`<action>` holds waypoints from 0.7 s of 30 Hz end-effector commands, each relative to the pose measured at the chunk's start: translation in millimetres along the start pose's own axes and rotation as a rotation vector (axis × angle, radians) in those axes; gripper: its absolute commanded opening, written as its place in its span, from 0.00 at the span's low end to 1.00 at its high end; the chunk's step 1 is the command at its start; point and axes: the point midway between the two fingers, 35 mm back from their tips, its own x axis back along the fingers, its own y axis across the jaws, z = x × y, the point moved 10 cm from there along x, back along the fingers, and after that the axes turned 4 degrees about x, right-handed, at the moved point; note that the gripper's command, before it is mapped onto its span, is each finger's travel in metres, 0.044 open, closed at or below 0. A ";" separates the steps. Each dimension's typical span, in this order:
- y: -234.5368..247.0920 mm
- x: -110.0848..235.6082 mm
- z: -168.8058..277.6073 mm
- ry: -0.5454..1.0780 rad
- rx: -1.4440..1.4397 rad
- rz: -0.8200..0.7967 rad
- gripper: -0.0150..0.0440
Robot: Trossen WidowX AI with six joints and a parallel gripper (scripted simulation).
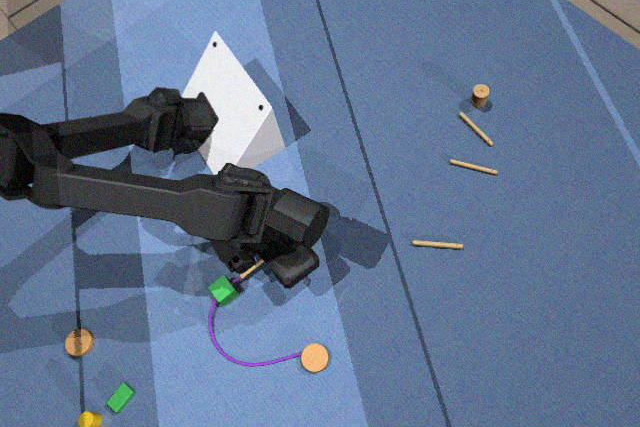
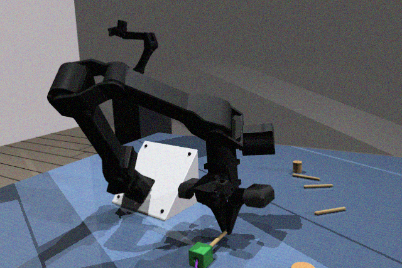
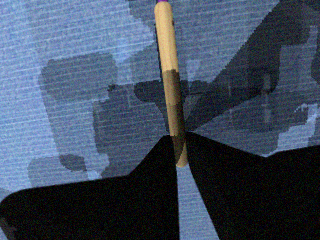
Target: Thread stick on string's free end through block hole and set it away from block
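The gripper (image 2: 228, 230) is pinched on the upper end of the stick (image 2: 218, 238), low over the table. The stick's long axis slants down and left from the fingertips toward the green block (image 2: 201, 254), its lower end just clear of the block. The purple string (image 1: 227, 347) runs through the block and curves right to the round button (image 1: 314, 357).

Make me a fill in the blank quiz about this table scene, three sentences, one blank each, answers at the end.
1. The gripper is shut on the end of a thin wooden ____.
2. The string running from the green block to the round button is ____ in colour.
3. Near the small wooden cylinder lie ____ loose sticks.

Missing words: stick; purple; three
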 end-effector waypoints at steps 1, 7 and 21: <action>-0.5 -1.2 6.0 0.002 -0.001 0.001 0.25; -1.2 -0.7 12.4 0.002 -0.002 -0.004 0.25; -4.3 1.3 22.4 0.005 0.022 0.002 0.25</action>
